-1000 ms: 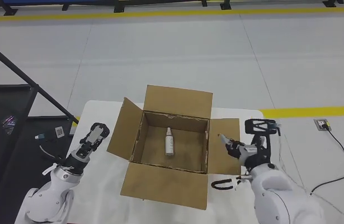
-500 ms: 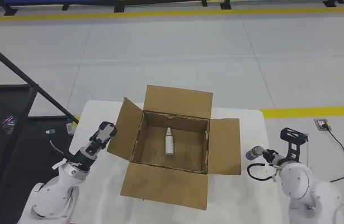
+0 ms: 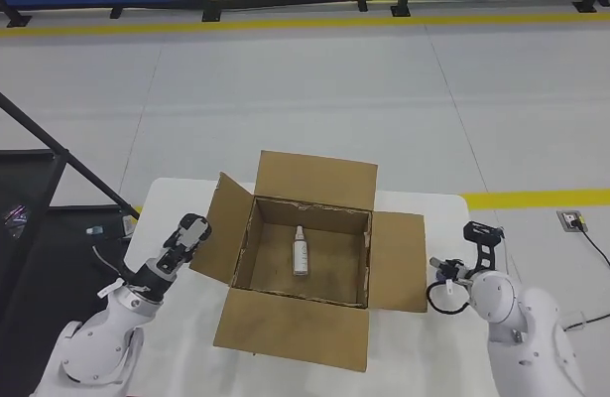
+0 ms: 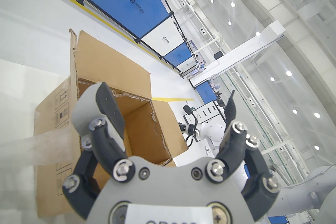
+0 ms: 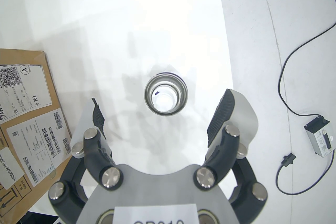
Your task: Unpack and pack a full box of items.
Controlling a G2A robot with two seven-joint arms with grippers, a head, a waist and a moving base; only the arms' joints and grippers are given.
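Observation:
An open cardboard box (image 3: 303,260) stands mid-table with its flaps spread. A small white spray bottle (image 3: 301,250) lies on its floor. My left gripper (image 3: 192,230) is open just outside the box's left flap (image 4: 55,114), its fingers (image 4: 107,104) empty. My right gripper (image 3: 441,266) is open over the bare table to the right of the box's right flap (image 5: 26,104). A silvery metal round container (image 5: 166,96) stands upright on the table straight below it, seen between the spread fingers (image 5: 221,112) and apart from them.
The white table (image 3: 176,298) ends close to the right of the container (image 5: 223,25). On the floor beyond lie a black cable (image 5: 286,72) and a small grey box (image 5: 319,139). A black frame (image 3: 47,149) stands off the table's left side.
My right gripper left the box's right flap, swung out to the right, then came back slightly over the table. My left gripper edged closer to the left flap.

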